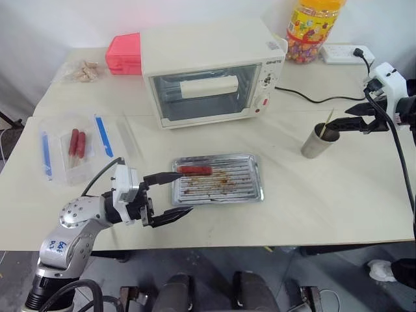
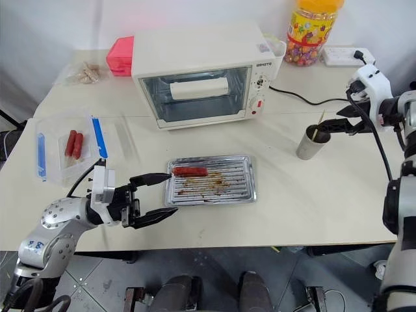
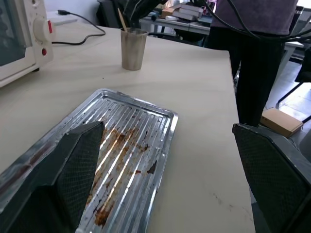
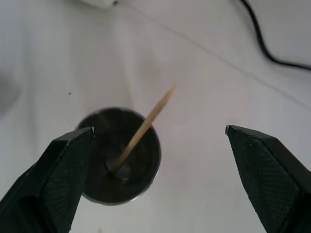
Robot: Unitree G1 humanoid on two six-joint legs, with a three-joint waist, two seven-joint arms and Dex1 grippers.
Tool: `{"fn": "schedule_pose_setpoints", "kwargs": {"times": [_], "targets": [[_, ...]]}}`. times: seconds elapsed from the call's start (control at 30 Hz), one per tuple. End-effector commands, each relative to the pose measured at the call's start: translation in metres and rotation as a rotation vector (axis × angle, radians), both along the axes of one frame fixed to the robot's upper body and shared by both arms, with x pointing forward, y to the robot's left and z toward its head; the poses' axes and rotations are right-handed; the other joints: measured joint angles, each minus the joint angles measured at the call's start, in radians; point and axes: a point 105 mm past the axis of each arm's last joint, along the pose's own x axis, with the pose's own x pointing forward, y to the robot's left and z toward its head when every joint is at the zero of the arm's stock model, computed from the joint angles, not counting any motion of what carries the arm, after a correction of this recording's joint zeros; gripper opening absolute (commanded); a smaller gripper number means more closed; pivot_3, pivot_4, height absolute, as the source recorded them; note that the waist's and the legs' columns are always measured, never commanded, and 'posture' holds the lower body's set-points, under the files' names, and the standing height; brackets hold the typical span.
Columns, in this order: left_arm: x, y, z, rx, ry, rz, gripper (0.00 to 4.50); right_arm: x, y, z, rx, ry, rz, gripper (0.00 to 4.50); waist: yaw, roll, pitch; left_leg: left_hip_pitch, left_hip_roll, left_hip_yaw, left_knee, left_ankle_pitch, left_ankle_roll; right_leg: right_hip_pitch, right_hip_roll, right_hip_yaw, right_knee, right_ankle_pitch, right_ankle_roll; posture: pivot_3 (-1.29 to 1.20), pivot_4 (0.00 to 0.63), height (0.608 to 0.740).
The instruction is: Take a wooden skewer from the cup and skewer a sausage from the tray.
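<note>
A single reddish sausage (image 1: pixel 194 170) lies along the far edge of the ribbed, grease-stained metal tray (image 1: pixel 242 184) at mid-table. My left gripper (image 1: pixel 187 192) is open and level at the tray's left end, its far fingertip close to the sausage's left end. At the right stands the steel cup (image 1: pixel 318 143) with one pale wooden skewer (image 1: pixel 326 122) leaning out of it. My right gripper (image 1: pixel 348 119) hovers open just right of and above the cup. In the right wrist view the cup (image 4: pixel 119 160) and the skewer (image 4: pixel 146 127) lie between its spread fingers, untouched.
A white toaster oven (image 1: pixel 208 71) stands behind the tray, its cable (image 1: pixel 312 99) running to a power strip (image 1: pixel 344 53). A candy jar (image 1: pixel 314 29), a pink box (image 1: pixel 123 53) and a clear plastic box (image 1: pixel 52 156) holding two sausages are nearby. A person (image 3: pixel 252 58) stands beyond the table.
</note>
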Motion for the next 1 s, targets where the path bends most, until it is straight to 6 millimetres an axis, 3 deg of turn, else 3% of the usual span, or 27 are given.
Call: {"fn": "schedule_pose_setpoints", "kwargs": {"times": [0.03, 0.53, 0.73, 1.0], "targets": [[-0.005, -0.001, 0.007, -0.006, -0.033, -0.002, 4.48, 0.0, 0.004, 0.015, 0.007, -0.027, 0.025, 4.5, -0.004, 0.0, 0.0, 0.0, 0.0, 0.0, 0.001, 0.0, 0.0, 0.0, 0.0, 0.0, 0.0, 0.0, 0.0, 0.0, 0.15, 0.74], [-0.007, -0.011, 0.008, -0.017, -0.031, -0.01, 4.48, 0.016, 0.033, 0.006, -0.248, -0.043, 0.202, 4.5, -0.005, 0.0, 0.0, 0.001, 0.001, 0.0, 0.001, 0.0, 0.0, 0.0, 0.001, 0.001, 0.002, 0.0, 0.0, 0.0, 0.15, 0.74], [-0.008, -0.01, 0.008, -0.02, -0.025, 0.003, 4.48, 0.012, 0.031, 0.002, -0.304, -0.006, 0.232, 4.5, -0.008, 0.0, 0.0, 0.001, 0.001, 0.0, 0.001, 0.0, 0.0, 0.0, 0.001, 0.001, 0.002, 0.0, 0.0, 0.0, 0.15, 0.74], [-0.005, -0.007, 0.008, -0.025, -0.023, 0.016, 4.48, 0.012, 0.03, 0.018, -0.298, -0.041, 0.215, 4.5, -0.007, 0.001, 0.0, 0.001, 0.001, 0.0, 0.001, 0.0, 0.0, 0.0, 0.001, 0.001, 0.002, 0.0, 0.0, 0.0, 0.15, 0.74]]}}
